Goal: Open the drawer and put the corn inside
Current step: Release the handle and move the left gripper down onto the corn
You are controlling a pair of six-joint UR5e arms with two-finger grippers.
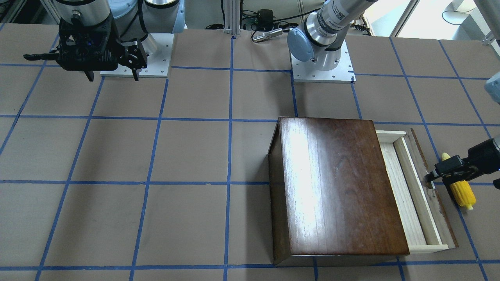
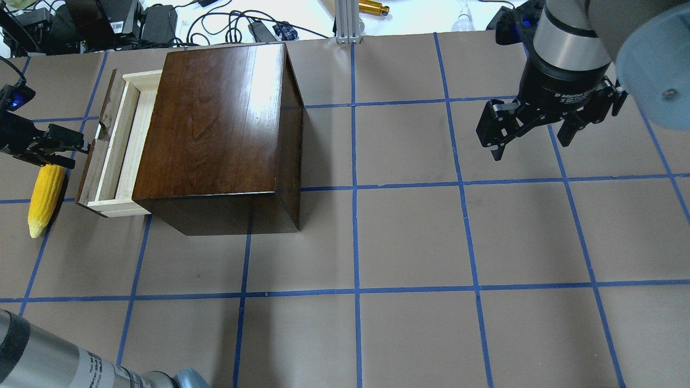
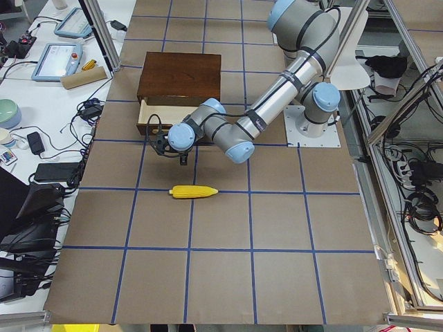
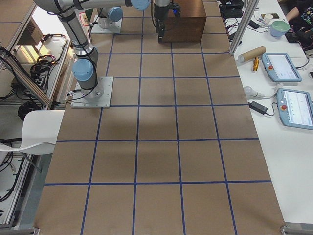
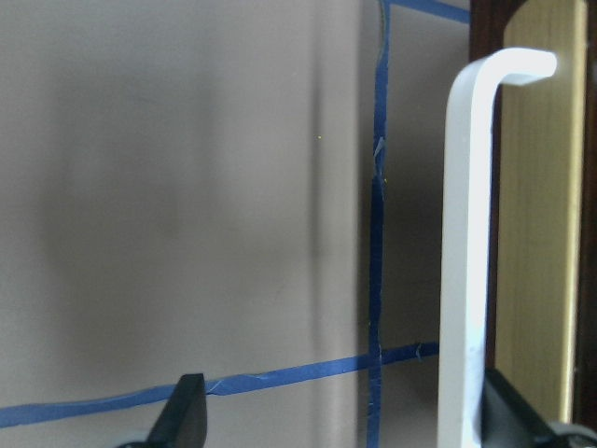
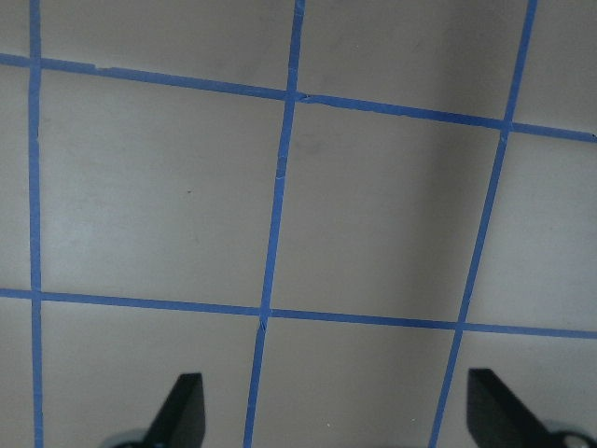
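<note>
the left gripper [image 2: 82,146] sits at the dark front of the drawer [image 2: 119,145]. its arm is cut off by the left edge of the overhead view. from above i cannot make out the handle under its tips. the left wrist camera shows the pull [image 5: 464,252] only as a blurred bright bar. it stands between the spread fingers [image 5: 187,415], just beside the one on that view's right. so this claw is open around the pull, and i cannot tell whether it touches it.

the drawer is out by a narrow strip, and the rest of its pale tray is hidden under the box [image 2: 215,118]. the corn [image 2: 46,196] lies flat on the table [image 2: 409,237], outside the drawer. it is just beside the front panel and roughly parallel to it, with its tapered tip toward the robot's side. in the front-facing view the gripper's body crosses the cob and hides part of it.

a wide stretch of brown paper with blue tape lines runs from the box to the right gripper [image 2: 531,146]. that gripper hangs well apart above the table with its jaws spread and nothing between them. the box stands near the table's far edge, and just past that edge are cables [image 2: 226,24] and an aluminium post [image 2: 345,21].
</note>
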